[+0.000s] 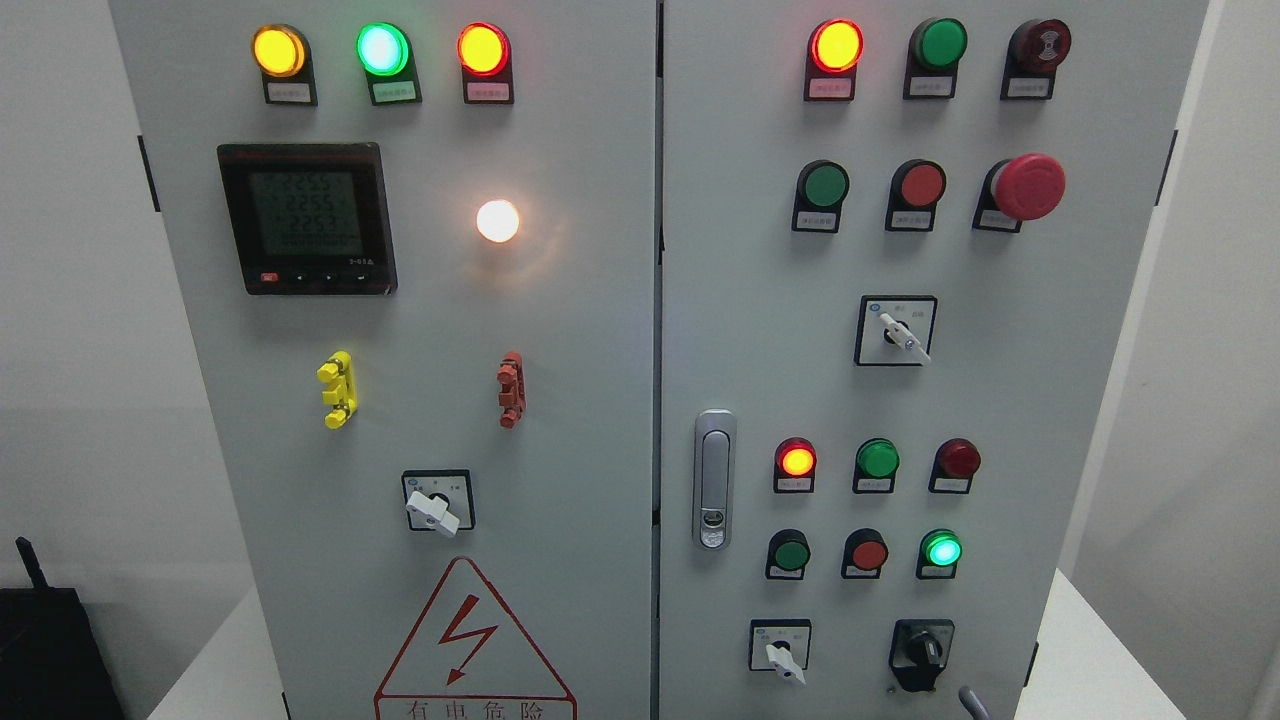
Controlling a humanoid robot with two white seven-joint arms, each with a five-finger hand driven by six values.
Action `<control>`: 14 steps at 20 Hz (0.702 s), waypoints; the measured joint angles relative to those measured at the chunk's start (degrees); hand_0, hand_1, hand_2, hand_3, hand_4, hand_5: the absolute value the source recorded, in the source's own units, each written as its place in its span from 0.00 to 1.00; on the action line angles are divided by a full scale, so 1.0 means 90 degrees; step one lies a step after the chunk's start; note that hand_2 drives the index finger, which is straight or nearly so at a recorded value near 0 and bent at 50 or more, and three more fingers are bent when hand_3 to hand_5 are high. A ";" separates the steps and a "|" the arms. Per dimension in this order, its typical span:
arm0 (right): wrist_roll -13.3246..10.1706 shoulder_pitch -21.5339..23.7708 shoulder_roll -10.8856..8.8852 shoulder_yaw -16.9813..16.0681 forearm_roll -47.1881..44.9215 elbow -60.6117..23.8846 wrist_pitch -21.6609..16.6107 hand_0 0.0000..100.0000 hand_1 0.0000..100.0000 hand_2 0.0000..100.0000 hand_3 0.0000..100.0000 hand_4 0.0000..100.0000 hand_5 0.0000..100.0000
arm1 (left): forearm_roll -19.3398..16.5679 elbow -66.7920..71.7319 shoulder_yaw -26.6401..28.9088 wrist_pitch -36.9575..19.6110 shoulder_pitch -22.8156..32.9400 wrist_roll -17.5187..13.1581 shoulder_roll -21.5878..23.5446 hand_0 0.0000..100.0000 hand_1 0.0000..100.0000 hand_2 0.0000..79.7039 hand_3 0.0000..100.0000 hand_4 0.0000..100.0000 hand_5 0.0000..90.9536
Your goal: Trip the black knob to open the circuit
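Observation:
The black rotary knob (922, 650) sits on a black plate at the lower right of the grey cabinet's right door (1000, 400). Its handle stands about upright. Just below and to the right of it, a thin grey tip of my right hand (968, 703) pokes up from the bottom edge, apart from the knob. The rest of that hand is out of frame. My left hand does not show.
A white selector switch (783, 655) is left of the black knob, with two more on the doors (903, 334) (433, 511). Pilot lamps, push buttons, a red mushroom stop button (1028, 187), a meter (306, 217) and a door latch (713, 478) cover the panels.

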 measured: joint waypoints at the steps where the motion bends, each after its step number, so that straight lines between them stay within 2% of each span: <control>1: 0.0000 0.0053 0.0002 0.0009 0.0000 -0.0031 0.0000 0.00 0.10 0.01 1.00 0.95 0.87 | 0.0000 0.0000 0.0000 0.0000 0.0000 0.0000 0.0000 0.12 0.39 0.00 0.00 0.00 0.00; 5: 0.0001 0.0279 0.0009 0.0047 -0.0003 -0.0179 -0.0005 0.00 0.10 0.00 1.00 0.87 0.82 | 0.0000 0.0000 0.0000 0.0000 0.0000 0.0000 0.0000 0.12 0.39 0.00 0.00 0.00 0.00; 7: 0.0001 0.0317 0.0009 0.0054 -0.0007 -0.0216 -0.0006 0.00 0.10 0.00 0.97 0.77 0.70 | 0.0000 0.0000 0.0000 0.0000 0.0000 0.0000 0.0000 0.12 0.39 0.00 0.00 0.00 0.00; 8: 0.0001 0.0341 0.0009 0.0056 -0.0007 -0.0243 -0.0007 0.00 0.10 0.00 0.95 0.76 0.69 | 0.0000 0.0000 0.0000 0.0000 0.0000 0.0000 0.0000 0.12 0.39 0.00 0.00 0.00 0.00; 9: 0.0002 0.0374 0.0009 0.0058 -0.0008 -0.0272 -0.0008 0.00 0.10 0.00 0.87 0.67 0.60 | 0.0000 0.0000 0.0000 0.0000 0.0000 0.0000 0.0000 0.12 0.39 0.00 0.00 0.00 0.00; 11: 0.0002 0.0474 0.0009 0.0084 -0.0008 -0.0344 -0.0013 0.00 0.10 0.00 0.79 0.59 0.54 | 0.0000 0.0000 0.0000 0.0000 0.0000 0.0000 0.0000 0.12 0.39 0.00 0.00 0.00 0.00; 13: 0.0003 0.0579 0.0009 0.0127 -0.0008 -0.0400 -0.0038 0.00 0.10 0.00 0.66 0.48 0.45 | 0.0000 0.0000 0.0000 0.0000 0.0000 0.0000 0.0000 0.12 0.39 0.00 0.00 0.00 0.00; 14: 0.0003 0.0640 0.0009 0.0136 -0.0008 -0.0425 -0.0068 0.00 0.10 0.00 0.63 0.46 0.43 | 0.0000 0.0000 0.0000 0.0000 0.0000 0.0000 0.0000 0.12 0.39 0.00 0.00 0.00 0.00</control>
